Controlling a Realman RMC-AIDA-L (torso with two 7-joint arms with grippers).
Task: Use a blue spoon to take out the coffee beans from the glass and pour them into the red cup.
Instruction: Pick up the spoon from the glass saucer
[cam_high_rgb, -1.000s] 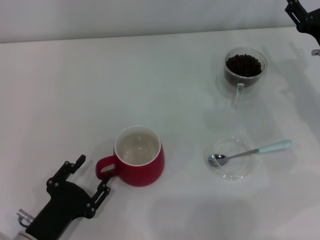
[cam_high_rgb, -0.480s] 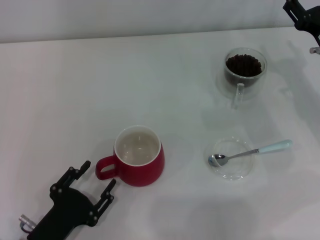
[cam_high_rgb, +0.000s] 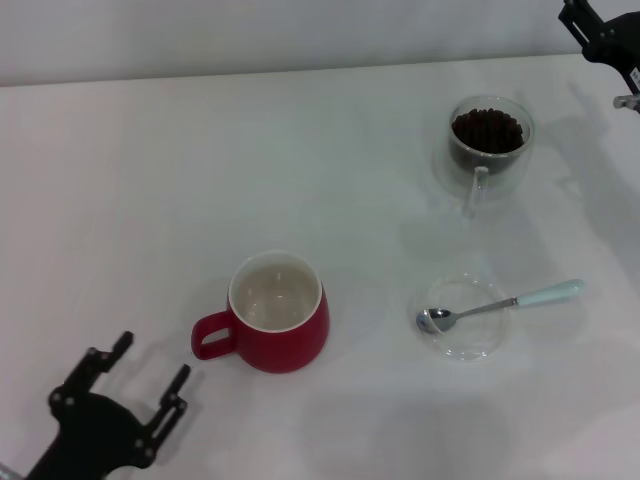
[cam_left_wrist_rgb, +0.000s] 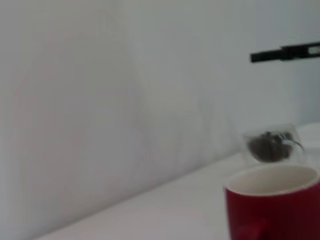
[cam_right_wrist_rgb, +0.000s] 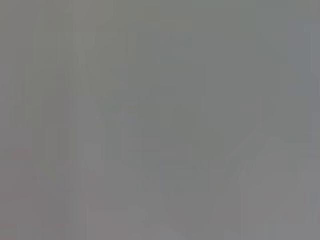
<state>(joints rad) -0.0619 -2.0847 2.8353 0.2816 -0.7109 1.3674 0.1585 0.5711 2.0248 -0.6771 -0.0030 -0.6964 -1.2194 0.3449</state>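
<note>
The red cup (cam_high_rgb: 276, 312) stands upright at the front middle of the table, cream inside bare, handle pointing left. My left gripper (cam_high_rgb: 152, 357) is open and holds nothing, a short way left and in front of that handle. The glass (cam_high_rgb: 488, 142) stands at the back right with coffee beans (cam_high_rgb: 487, 128) heaped in it. The blue spoon (cam_high_rgb: 500, 304) lies with its bowl in a clear saucer (cam_high_rgb: 462, 342) and its pale handle pointing right. My right gripper (cam_high_rgb: 600, 28) hangs at the far right corner, beyond the glass. The left wrist view shows the red cup (cam_left_wrist_rgb: 272, 205) close by and the glass (cam_left_wrist_rgb: 270, 145) behind it.
The white table (cam_high_rgb: 150, 180) ends at a pale wall along the back. A dark bar (cam_left_wrist_rgb: 285, 52) crosses the upper part of the left wrist view, far off. The right wrist view shows only flat grey.
My left gripper has drawn back from the red cup's handle toward the front left corner. The right gripper has crept slightly to the left. Cup, glass and spoon have not moved.
</note>
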